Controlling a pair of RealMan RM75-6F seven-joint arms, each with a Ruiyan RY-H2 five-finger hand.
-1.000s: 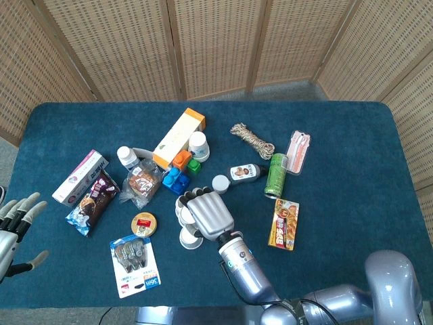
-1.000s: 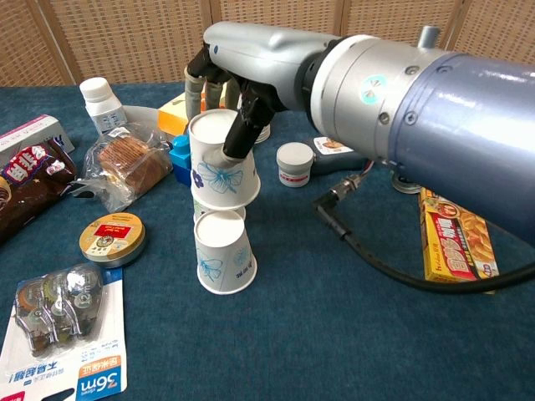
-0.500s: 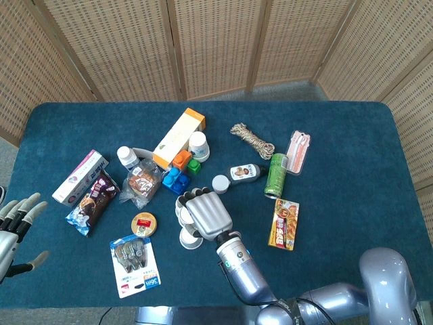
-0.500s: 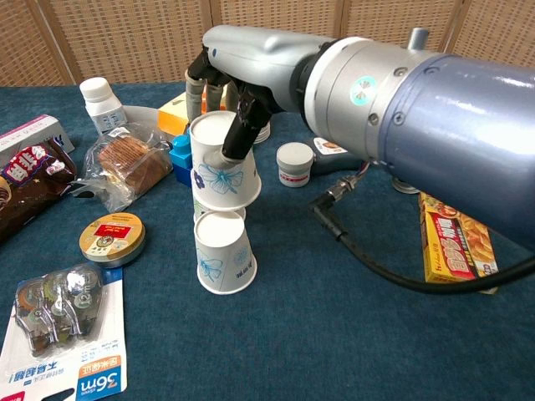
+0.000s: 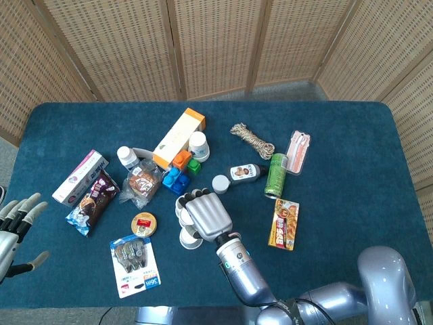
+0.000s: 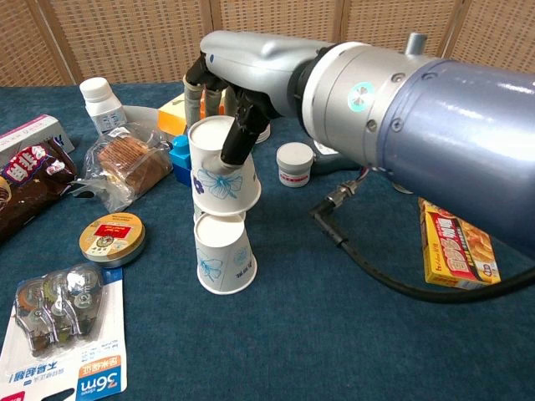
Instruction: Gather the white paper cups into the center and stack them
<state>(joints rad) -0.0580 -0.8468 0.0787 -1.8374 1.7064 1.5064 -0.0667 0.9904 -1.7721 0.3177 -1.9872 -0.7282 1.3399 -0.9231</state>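
Note:
My right hand grips a white paper cup with a blue flower print, thumb pressed on its side. That cup is slightly tilted and hangs just above a second white cup, which stands on the blue table. A sliver of a further white cup shows between the two. From the head view my right hand covers most of the cups; the lower cup peeks out by its left side. My left hand is at the frame's lower left with fingers spread, holding nothing.
Close to the cups lie a round tin, a tape pack, a bagged snack, blue blocks and a small white jar. A yellow box and a green can lie to the right.
The held cup has shifted slightly left and down, tilting a little more toward the cup below. The left hand has not moved.

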